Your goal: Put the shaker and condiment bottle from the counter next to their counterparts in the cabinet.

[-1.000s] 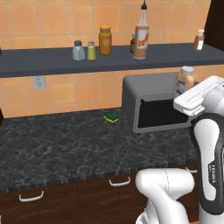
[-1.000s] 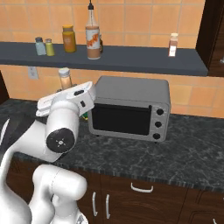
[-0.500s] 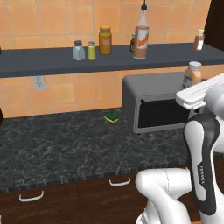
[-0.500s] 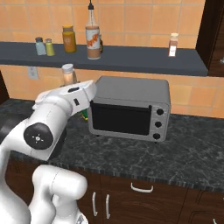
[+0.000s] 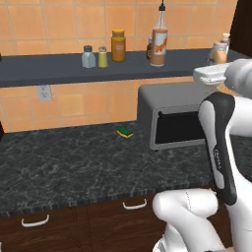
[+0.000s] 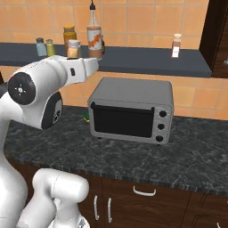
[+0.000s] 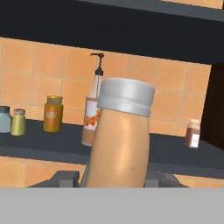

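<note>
Presently the hand (image 7: 114, 177) is closed around the condiment bottle (image 7: 120, 140), gripping its lower body; the bottle stands upright, grey-white cap on top. From the right base camera the bottle's cap and shoulder (image 6: 73, 48) rise just above the white wrist, at about shelf height and in front of the cabinet (image 6: 133, 60). From the left base camera the same bottle (image 5: 219, 51) shows above the arm's end, over the toaster oven (image 5: 172, 115).

On the cabinet, left to right in the left base view: pale blue-grey glass shaker (image 5: 88, 57), then the yellow-green shaker (image 5: 102, 57) just beside it, not quite touching as far as I can tell. Next an amber yellow-lidded jar (image 5: 118, 46), set a little apart. Then the tall sauce bottle (image 5: 159, 38) with white label and thin black spout. A small dark object sits right behind the sauce bottle; too hidden to identify. Far right of the shelf: a small brown jar with pale cap (image 6: 177, 46), well apart from the rest.

Counter (image 5: 74, 167): black, white-veined, carrying the toaster oven and a small green-and-yellow sponge (image 5: 125, 132) near the oven's left side.
</note>
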